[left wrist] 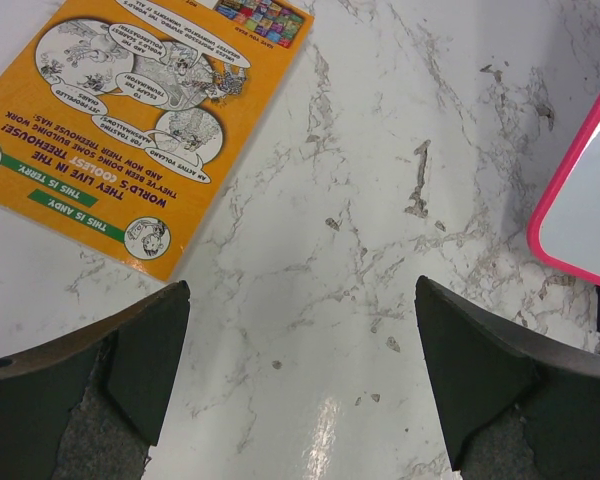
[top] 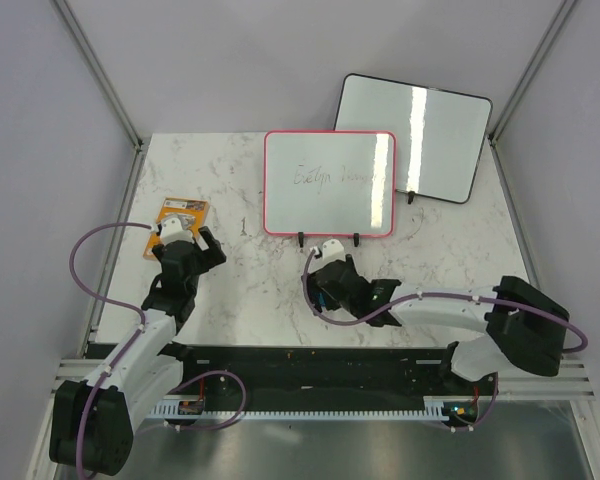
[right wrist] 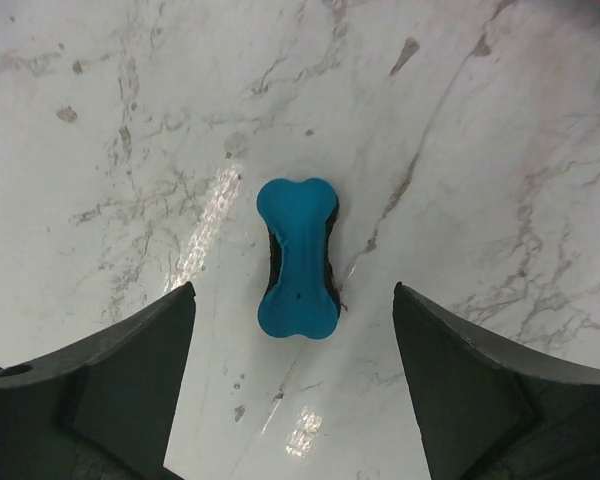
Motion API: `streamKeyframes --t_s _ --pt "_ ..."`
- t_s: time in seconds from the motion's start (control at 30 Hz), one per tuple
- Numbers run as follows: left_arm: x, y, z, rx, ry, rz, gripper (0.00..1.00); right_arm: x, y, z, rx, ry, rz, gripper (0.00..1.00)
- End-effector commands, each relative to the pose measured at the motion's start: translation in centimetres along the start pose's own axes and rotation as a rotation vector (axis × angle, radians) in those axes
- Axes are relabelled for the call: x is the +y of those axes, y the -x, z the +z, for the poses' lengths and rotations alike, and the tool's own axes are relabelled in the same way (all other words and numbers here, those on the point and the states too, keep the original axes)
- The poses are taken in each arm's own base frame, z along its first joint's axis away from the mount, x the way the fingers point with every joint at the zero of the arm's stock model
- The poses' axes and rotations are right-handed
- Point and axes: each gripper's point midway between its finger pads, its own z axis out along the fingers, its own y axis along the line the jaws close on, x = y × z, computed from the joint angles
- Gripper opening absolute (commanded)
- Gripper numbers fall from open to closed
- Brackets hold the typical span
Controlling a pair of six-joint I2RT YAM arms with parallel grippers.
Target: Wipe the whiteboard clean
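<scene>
Pink-framed rectangular whiteboard (top: 328,183) stands on its small black feet at the middle of the marble worktop (top: 250,300), a little toward the far edge. A line of dark handwriting (top: 335,175) remains across its upper half, so no wiping is done yet.

The step in hand looks like picking up the eraser. The right gripper (top: 325,288) hangs over a blue bone-shaped eraser (right wrist: 300,258) lying flat on the marble in front of the board, toward the near edge. Its jaws are spread wide to either side of the eraser, touching nothing and holding nothing.

The left gripper (left wrist: 302,320) is likewise spread and empty, over bare marble near the left edge, just beside an orange illustrated booklet (left wrist: 140,110).

The next move likely calls for lowering the right gripper, closing across the eraser's narrow waist, then lifting it to the writing.

A black-framed whiteboard (top: 415,140) leans at the far right corner and is no part of the job.
</scene>
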Motion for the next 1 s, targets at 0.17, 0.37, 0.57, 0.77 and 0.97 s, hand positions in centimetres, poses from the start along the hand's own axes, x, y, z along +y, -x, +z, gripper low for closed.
streamKeyframes --t_s 0.17,0.37,0.57,0.77,0.97 --pt "-0.8 1.5 0.1 -0.04 -0.026 -0.033 1.0 1.8 -0.5 1.9 0.015 0.006 -0.021 0.68" --pt "-0.9 1.4 0.1 -0.036 -0.031 -0.028 1.0 1.7 -0.7 2.5 0.017 -0.007 -0.022 0.63" --pt "-1.0 1.4 0.2 -0.034 -0.035 -0.027 1.0 1.2 -0.8 3.2 0.015 -0.052 -0.02 0.62" --pt "-1.1 1.4 0.1 -0.034 -0.045 -0.021 1.0 0.9 -0.5 3.7 0.007 -0.078 -0.029 0.4" --pt "-1.1 1.4 0.2 -0.034 -0.047 -0.02 1.0 0.6 -0.2 3.5 -0.003 -0.089 -0.015 0.0"
